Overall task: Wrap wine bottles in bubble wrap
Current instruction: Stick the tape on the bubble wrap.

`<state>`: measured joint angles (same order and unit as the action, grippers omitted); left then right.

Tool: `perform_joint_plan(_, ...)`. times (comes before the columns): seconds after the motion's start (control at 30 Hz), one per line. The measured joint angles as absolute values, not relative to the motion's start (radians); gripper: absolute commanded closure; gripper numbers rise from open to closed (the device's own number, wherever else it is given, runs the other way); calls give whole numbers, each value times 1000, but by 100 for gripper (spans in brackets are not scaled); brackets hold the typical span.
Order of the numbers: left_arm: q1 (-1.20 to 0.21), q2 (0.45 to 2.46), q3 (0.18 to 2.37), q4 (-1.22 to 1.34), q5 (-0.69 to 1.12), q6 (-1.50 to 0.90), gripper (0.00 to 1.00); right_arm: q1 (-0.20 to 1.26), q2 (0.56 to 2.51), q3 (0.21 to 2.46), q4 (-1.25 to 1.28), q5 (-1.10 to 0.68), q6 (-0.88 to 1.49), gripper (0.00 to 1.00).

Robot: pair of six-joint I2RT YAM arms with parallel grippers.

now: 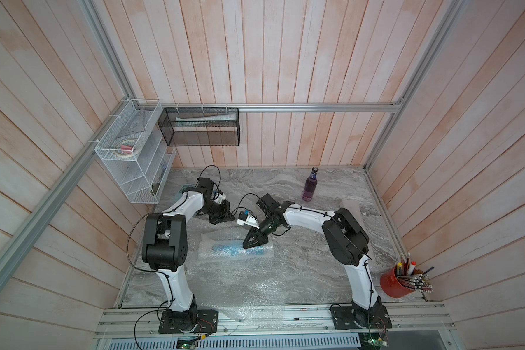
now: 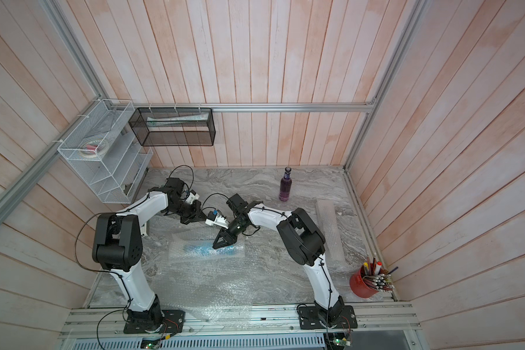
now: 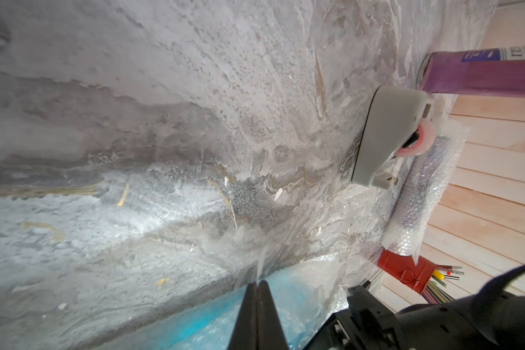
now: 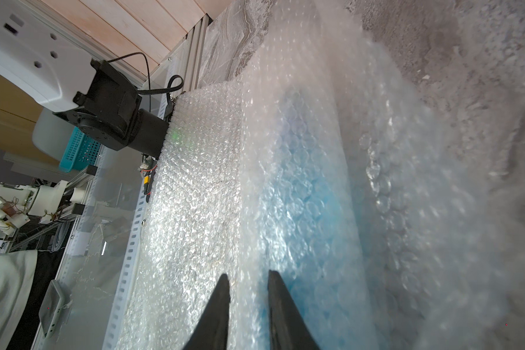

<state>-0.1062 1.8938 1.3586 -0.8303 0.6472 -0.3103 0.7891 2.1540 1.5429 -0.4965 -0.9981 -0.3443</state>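
Observation:
A bright blue wine bottle (image 1: 225, 250) lies on its side mid-table, rolled in bubble wrap (image 1: 235, 251). My right gripper (image 1: 245, 247) is held over this roll, its narrowly parted fingers (image 4: 225, 291) astride a ridge of the wrap beside the blue glass. My left gripper (image 3: 258, 285) is shut in the air just behind the roll. A purple wine bottle (image 1: 309, 186) stands upright at the back. A bubble-wrapped tube (image 2: 329, 230) lies at the right; what it holds I cannot tell.
A loose bubble wrap sheet (image 1: 240, 291) covers the near table and hangs over the front rail. A grey tape dispenser (image 3: 388, 136) sits near the purple bottle. A red cup of pens (image 1: 396, 283) stands at the right edge. Wire baskets (image 1: 128, 157) hang on the left wall.

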Motion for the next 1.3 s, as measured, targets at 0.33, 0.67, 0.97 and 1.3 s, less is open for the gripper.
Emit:
perform_joint_plan(0.33, -133, 1897, 1324, -902, 652, -269, 100, 789, 2146, 1543, -494, -984, -341, 72)
perform_joint_plan(0.67, -133, 1874, 1246, -926, 674, -257, 100, 747, 2066, 1543, -478, -969, -327, 44)
perform_joint_plan(0.97, -133, 1841, 1235, -926, 677, -257, 100, 698, 2078, 1608, -406, -931, -315, 33)
perform_joint_plan(1.3, -133, 1829, 1200, -926, 680, -257, 100, 696, 2286, 1785, -428, -922, -323, 32)
